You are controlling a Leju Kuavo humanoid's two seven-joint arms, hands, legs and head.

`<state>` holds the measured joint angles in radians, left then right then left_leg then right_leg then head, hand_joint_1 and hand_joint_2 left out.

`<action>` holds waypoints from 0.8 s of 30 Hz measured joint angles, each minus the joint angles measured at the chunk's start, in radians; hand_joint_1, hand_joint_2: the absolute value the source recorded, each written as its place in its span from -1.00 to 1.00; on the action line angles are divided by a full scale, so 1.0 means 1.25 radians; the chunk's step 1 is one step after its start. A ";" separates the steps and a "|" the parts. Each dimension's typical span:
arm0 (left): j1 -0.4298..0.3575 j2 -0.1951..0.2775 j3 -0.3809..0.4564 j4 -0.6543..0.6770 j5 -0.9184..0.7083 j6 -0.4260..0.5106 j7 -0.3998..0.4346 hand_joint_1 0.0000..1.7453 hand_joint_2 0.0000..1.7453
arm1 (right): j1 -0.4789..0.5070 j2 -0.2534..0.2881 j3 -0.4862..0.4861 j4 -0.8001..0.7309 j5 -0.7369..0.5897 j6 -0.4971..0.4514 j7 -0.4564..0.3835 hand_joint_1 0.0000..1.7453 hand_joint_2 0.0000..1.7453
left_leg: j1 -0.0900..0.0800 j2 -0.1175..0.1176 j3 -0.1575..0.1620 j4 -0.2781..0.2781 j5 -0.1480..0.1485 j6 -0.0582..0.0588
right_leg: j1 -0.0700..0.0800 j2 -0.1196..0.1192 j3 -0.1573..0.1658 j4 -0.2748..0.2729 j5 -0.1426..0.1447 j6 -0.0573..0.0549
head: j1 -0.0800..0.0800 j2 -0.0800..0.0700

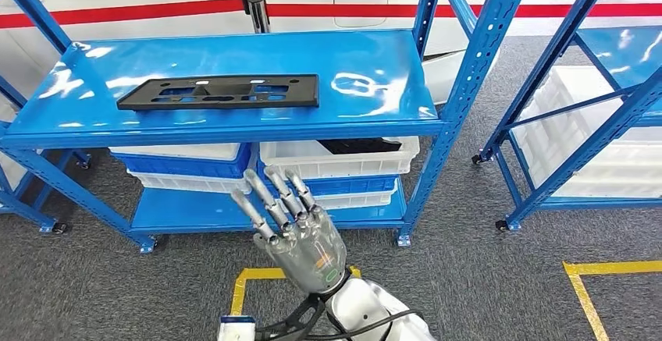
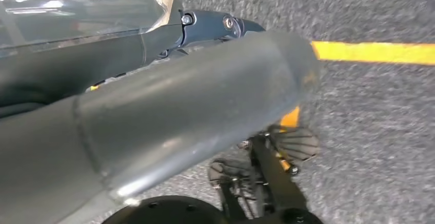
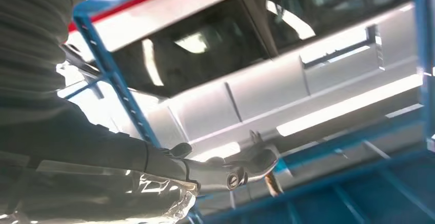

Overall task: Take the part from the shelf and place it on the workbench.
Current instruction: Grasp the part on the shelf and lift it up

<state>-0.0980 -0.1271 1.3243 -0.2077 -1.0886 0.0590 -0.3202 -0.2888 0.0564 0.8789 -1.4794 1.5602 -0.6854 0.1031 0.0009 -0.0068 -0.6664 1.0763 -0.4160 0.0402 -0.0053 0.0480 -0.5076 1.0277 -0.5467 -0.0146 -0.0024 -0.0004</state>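
The part (image 1: 218, 91), a long flat black plate with cut-outs, lies on the top blue shelf (image 1: 367, 60), left of its middle. My right hand (image 1: 297, 224) is raised in front of the shelf, below its front edge and a little right of the part, fingers spread and straight, holding nothing. The right wrist view looks past that hand (image 3: 220, 172) toward the blue shelf frame (image 3: 333, 183). My left hand (image 2: 169, 111) hangs over the grey floor, its thick thumb and a dark finger (image 2: 205, 26) lying straight with nothing in them.
White and blue bins (image 1: 336, 161) fill the lower shelf. A second blue rack (image 1: 593, 99) with white bins stands at the right. Yellow tape (image 1: 593, 278) marks the grey floor. A black post (image 1: 256, 9) stands behind the shelf.
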 joint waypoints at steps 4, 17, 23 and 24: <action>-0.002 -0.002 0.005 0.000 0.006 0.017 -0.001 -1.00 -1.00 | 0.025 0.018 -0.005 -0.014 0.007 -0.004 -0.056 -1.00 1.00 | -0.011 0.000 0.031 -0.044 -0.011 0.019 | 0.000 -0.003 0.019 0.003 -0.001 0.017 | -0.003 0.000; -0.002 -0.012 0.011 0.002 0.008 0.023 -0.003 -1.00 -1.00 | 0.071 0.050 -0.037 -0.023 -0.008 -0.009 -0.130 -1.00 1.00 | 0.010 0.006 0.103 -0.060 -0.060 -0.026 | -0.021 -0.044 -0.078 0.001 0.053 0.044 | 0.002 0.000; -0.005 -0.015 0.011 0.003 0.003 0.019 -0.006 -1.00 -1.00 | 0.073 0.066 -0.046 -0.028 -0.009 -0.010 -0.140 -1.00 1.00 | 0.021 0.007 0.042 0.074 -0.119 -0.044 | -0.019 -0.038 -0.041 -0.005 0.049 0.007 | -0.003 0.000; -0.005 -0.015 0.011 0.003 0.002 0.017 -0.008 -1.00 -1.00 | 0.073 0.067 -0.047 -0.028 -0.009 -0.010 -0.143 -1.00 1.00 | 0.021 0.007 0.007 0.127 -0.137 -0.045 | -0.017 -0.036 -0.038 -0.005 0.046 0.003 | -0.003 0.000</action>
<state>-0.1041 -0.1462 1.3378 -0.2042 -1.0866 0.0805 -0.3301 -0.1974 0.1400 0.8205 -1.5141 1.5486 -0.6973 -0.0757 0.0270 0.0019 -0.6578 1.2346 -0.5874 -0.0165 -0.0260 0.0025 -0.5547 1.0213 -0.4894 -0.0113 -0.0067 -0.0004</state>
